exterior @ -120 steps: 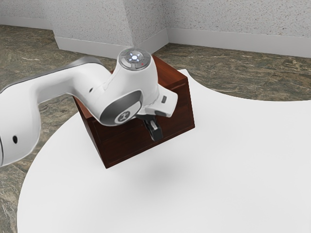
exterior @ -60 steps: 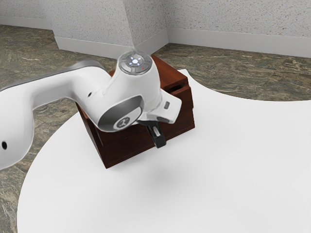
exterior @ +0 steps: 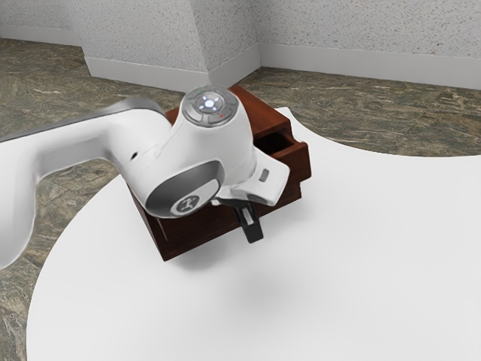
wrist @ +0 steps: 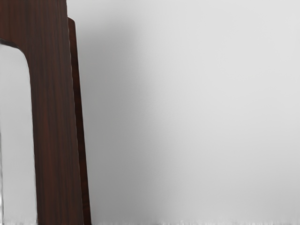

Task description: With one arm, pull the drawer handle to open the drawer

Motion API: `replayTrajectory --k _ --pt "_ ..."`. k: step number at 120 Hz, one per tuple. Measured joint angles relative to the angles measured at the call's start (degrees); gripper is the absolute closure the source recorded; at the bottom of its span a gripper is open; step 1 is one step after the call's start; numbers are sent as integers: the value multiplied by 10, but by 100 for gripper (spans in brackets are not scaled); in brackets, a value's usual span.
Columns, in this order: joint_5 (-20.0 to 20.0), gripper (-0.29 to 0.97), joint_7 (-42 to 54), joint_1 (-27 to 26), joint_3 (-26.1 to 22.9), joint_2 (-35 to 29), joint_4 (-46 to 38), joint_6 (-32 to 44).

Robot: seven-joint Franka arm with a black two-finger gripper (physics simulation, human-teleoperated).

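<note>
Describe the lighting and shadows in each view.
Exterior view: even, diffuse light; a faint soft-edged shadow lies on the white table below the gripper, and the drawer opening is dark. Wrist view: a soft grey shadow fades across the table beside the dark wood; no glare.

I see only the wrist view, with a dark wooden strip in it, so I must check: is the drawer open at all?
Observer: Yes. In the exterior view the drawer stands partly out of the wooden cabinet.
Operator: Where is the gripper?
Observer: The gripper hangs low at the cabinet's front face, on the side the drawer slides out to.
Operator: Where does the cabinet stand?
Observer: Near the far edge of the white table, with stone floor behind it.
</note>
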Motion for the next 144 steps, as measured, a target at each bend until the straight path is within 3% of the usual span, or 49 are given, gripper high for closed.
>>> replayTrajectory --k 102,144 --pt "-29 2 -4 -27 -28 -58 -61 4" --pt "-62 4 -5 -34 -29 -73 -58 4"
